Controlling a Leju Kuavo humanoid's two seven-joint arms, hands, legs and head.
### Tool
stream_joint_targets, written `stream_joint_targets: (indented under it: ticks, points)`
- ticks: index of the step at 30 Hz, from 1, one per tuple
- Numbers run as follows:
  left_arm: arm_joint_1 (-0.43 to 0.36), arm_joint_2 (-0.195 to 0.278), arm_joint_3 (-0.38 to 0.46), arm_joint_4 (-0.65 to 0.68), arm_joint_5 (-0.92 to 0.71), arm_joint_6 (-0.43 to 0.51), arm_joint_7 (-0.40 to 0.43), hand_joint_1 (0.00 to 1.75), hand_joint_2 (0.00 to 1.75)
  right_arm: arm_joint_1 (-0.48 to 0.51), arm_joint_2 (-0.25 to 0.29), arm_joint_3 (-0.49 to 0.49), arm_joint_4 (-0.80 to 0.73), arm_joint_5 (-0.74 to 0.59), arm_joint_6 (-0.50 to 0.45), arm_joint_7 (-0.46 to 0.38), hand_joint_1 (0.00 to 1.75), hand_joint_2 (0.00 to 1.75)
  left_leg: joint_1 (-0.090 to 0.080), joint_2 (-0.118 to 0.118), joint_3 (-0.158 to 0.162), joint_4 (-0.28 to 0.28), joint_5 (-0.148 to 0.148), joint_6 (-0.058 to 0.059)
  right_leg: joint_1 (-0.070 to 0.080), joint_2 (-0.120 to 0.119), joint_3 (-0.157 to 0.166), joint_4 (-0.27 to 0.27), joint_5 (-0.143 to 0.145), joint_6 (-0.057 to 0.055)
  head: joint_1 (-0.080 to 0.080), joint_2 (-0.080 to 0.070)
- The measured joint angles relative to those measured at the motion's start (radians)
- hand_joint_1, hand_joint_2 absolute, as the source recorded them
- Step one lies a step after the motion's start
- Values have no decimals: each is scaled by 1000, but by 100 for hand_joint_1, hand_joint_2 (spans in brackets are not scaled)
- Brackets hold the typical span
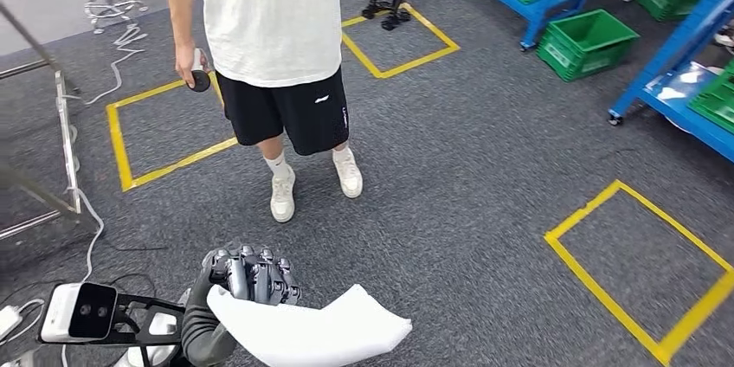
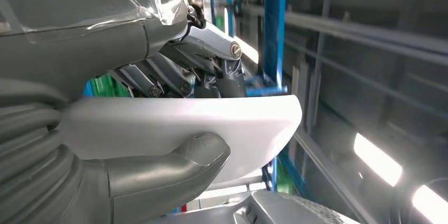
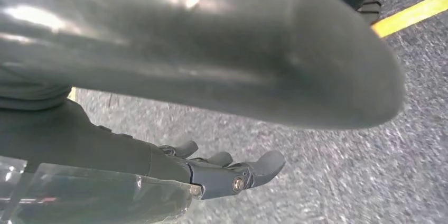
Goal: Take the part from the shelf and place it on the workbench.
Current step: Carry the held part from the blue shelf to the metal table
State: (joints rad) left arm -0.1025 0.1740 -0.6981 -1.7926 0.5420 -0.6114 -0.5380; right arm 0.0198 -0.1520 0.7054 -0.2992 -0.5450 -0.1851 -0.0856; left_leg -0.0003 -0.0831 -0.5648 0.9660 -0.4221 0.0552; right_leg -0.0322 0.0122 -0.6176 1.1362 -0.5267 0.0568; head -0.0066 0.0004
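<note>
From the head camera I see my left hand [image 1: 247,285] low in front of the body, gripping the part [image 1: 316,328], a smooth white plastic piece with rounded edges and a tapered tip. My left wrist camera shows what the head view cannot: the thick grey thumb [image 2: 174,163] pressed against one face of the part [image 2: 211,123] and the dark metal fingers [image 2: 211,78] across the other. My right hand [image 3: 211,174] hangs over coarse grey carpet [image 3: 343,182] beside a yellow tape line [image 3: 412,12], fingers loosely apart, holding nothing. A person [image 1: 273,47] in a white shirt and black shorts stands ahead. Blue shelves [image 1: 675,47] carry green crates [image 1: 589,42]. I read no labels.
</note>
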Motion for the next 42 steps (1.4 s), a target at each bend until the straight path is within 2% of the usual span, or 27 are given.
stream_joint_targets:
  ticks: [1,2,3,5,6,8,10,12,13,14,16,18,19,21,23,25,27,28,29,31,32,33,35,36,38,40,42]
  points:
    - [3,0,3,0,-4,2,-2,175,175,-3,-2,1,-2,5,1,6,0,0,0,-12,-4,10,-6,-9,-3,15,27,-63,27,6,1,0]
    - [5,0,6,0,-10,5,-5,175,175,-9,-3,3,-5,10,2,11,0,0,0,-21,-9,21,-11,-17,-4,26,47,-105,44,4,1,0]
    - [6,1,8,1,-14,8,-8,175,175,-16,-3,6,-8,14,5,17,0,0,0,-27,-14,29,-16,-24,-3,34,55,-123,51,-3,1,0]
    - [7,2,13,2,-18,14,-12,175,175,-33,-3,12,-14,21,13,27,0,0,3,-38,-22,36,-18,-32,0,23,56,-121,52,-24,0,0]
    - [7,2,14,3,-17,16,-13,175,175,-42,-2,15,-17,23,16,30,0,0,4,-29,-25,41,-20,-35,0,17,57,-121,53,-31,0,0]
    - [2,3,15,3,-16,17,-15,175,175,-55,-1,18,-22,24,23,34,0,0,5,19,-50,95,-49,-44,-1,0,61,-123,52,-44,-4,0]
    - [-4,2,14,6,-16,17,-15,175,175,-64,0,18,-22,24,30,36,0,0,8,67,-115,221,-107,-52,6,-20,63,-123,48,-55,-7,0]
    - [-6,2,13,11,-17,20,-16,175,175,-71,0,18,-22,24,38,37,0,0,11,77,-177,328,-139,-54,12,-43,64,-123,45,-60,-7,0]
    - [-7,3,13,14,-18,23,-16,175,175,-75,2,18,-22,24,43,38,0,0,11,79,-183,332,-128,-51,15,-54,65,-123,44,-62,-7,0]
    - [-9,3,12,16,-20,27,-17,175,175,-80,3,18,-22,24,47,38,0,0,10,82,-167,295,-102,-46,18,-65,67,-123,42,-63,-7,0]
    - [-16,4,12,17,-24,33,-19,175,175,-89,9,18,-22,24,54,38,0,0,1,115,-96,154,-38,-28,23,-83,72,-123,38,-62,-7,0]
    - [-24,5,12,17,-26,34,-21,175,175,-95,15,18,-21,24,57,38,0,0,-13,149,-50,63,-13,-13,27,-102,77,-125,33,-57,-6,0]
    - [-26,5,12,18,-26,35,-21,175,175,-97,17,18,-21,24,57,38,0,0,-17,152,-46,53,-15,-10,27,-112,78,-127,31,-53,-6,0]
    - [-28,6,11,17,-29,35,-22,175,175,-100,21,18,-21,24,59,38,0,0,-16,128,-41,37,-8,-4,26,-126,83,-131,27,-45,-6,0]
    - [-33,6,11,17,-35,38,-24,175,175,-104,25,19,-19,24,62,37,0,0,-9,103,-25,11,7,3,25,-89,70,-99,10,-41,-5,0]
    - [-40,6,9,18,-43,45,-25,175,175,-105,27,19,-14,25,68,37,0,0,-6,78,-16,-1,15,6,23,-33,12,14,-34,-45,-2,0]
    - [-41,6,7,20,-46,49,-25,175,175,-103,28,19,-10,26,71,38,0,0,-6,49,-17,0,14,6,20,-17,-59,135,-71,-42,0,0]
    - [-41,6,6,21,-47,50,-25,175,175,-103,28,19,-8,26,72,38,0,0,-5,33,-17,2,13,4,16,-16,-75,150,-66,-34,-1,0]
    - [-41,7,5,22,-47,50,-25,175,175,-104,28,19,-7,26,73,37,0,0,-3,18,-17,5,12,2,12,-14,-70,124,-45,-22,0,0]
    - [-43,7,3,23,-47,50,-25,175,175,-107,30,19,-6,26,78,37,0,0,2,-8,-18,18,3,-11,0,5,-13,-12,22,3,0,0]
    - [-44,8,1,23,-47,50,-25,175,175,-108,33,19,-5,25,81,36,0,0,3,-20,-21,29,-3,-19,-3,18,14,-70,46,5,0,0]
    - [-46,9,0,24,-47,51,-24,175,175,-110,36,19,-4,25,83,35,0,0,3,-29,-25,37,-9,-26,-4,28,31,-104,59,0,0,0]
    - [-48,11,-3,24,-48,52,-23,175,175,-114,42,19,-4,24,85,34,0,0,3,-43,-33,43,-14,-36,3,25,36,-112,62,-23,0,0]
    - [-48,13,-5,24,-48,53,-23,175,175,-116,46,19,-4,24,85,33,0,0,6,-45,-35,44,-14,-39,3,17,36,-111,62,-32,0,0]
    - [-50,18,-9,24,-47,53,-23,175,175,-117,53,19,-3,24,86,32,0,0,7,-7,-49,78,-34,-46,1,2,41,-112,62,-46,-3,0]
    - [-51,23,-11,24,-47,51,-23,175,175,-115,58,19,-2,21,80,31,0,0,7,52,-102,185,-87,-54,6,-15,46,-113,58,-57,-6,0]
    - [-48,28,-13,24,-47,49,-23,175,175,-111,65,19,0,18,68,30,0,0,10,75,-174,316,-137,-58,14,-38,48,-113,53,-63,-6,0]
